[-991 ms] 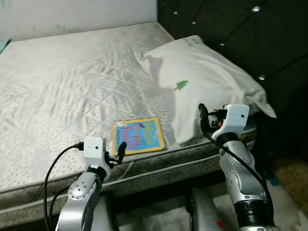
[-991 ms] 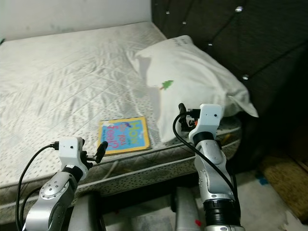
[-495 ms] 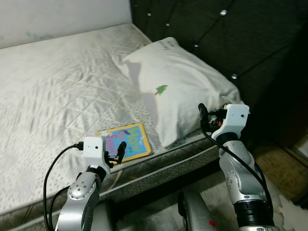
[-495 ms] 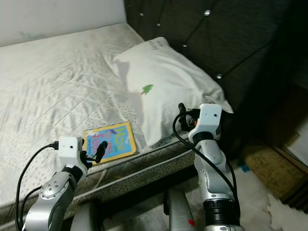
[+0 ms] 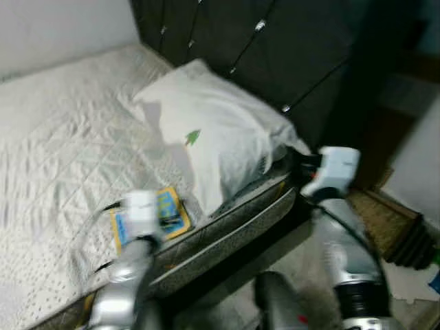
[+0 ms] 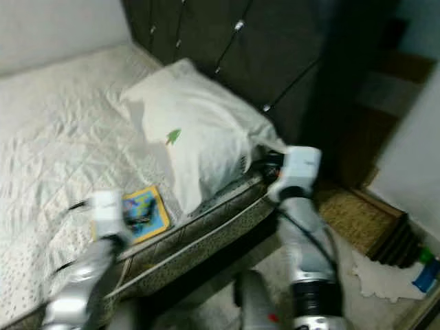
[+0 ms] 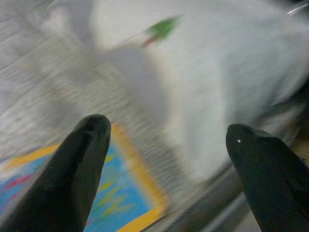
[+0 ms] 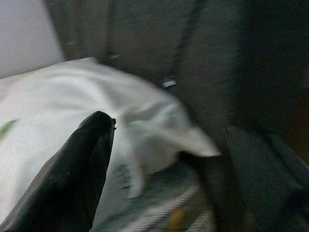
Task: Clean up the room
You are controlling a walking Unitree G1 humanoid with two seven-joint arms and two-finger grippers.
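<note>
A blue book with a yellow border (image 5: 148, 216) lies flat on the bare mattress (image 5: 62, 137) near its front edge. Beside it a white pillow with a small green tree print (image 5: 206, 137) leans toward the dark tufted headboard (image 5: 275, 48). My left gripper (image 7: 169, 145) is open and empty, hovering over the book (image 7: 111, 203) with the pillow (image 7: 231, 72) beyond it. My right gripper (image 8: 169, 145) is open too, held in the air off the bed's corner and facing the pillow's end (image 8: 96, 96). The head views are blurred.
To the right of the bed, a brown mat (image 5: 375, 213) lies on the floor. A black ribbed object (image 5: 412, 240) sits further right. A crumpled white sheet (image 6: 378, 275) and a blue bottle (image 6: 425, 273) lie by the right edge.
The whole view has swung to the right, so bed, book and pillow have slid left in the picture and more floor shows. Both arms have moved a little higher, fingers still apart.
</note>
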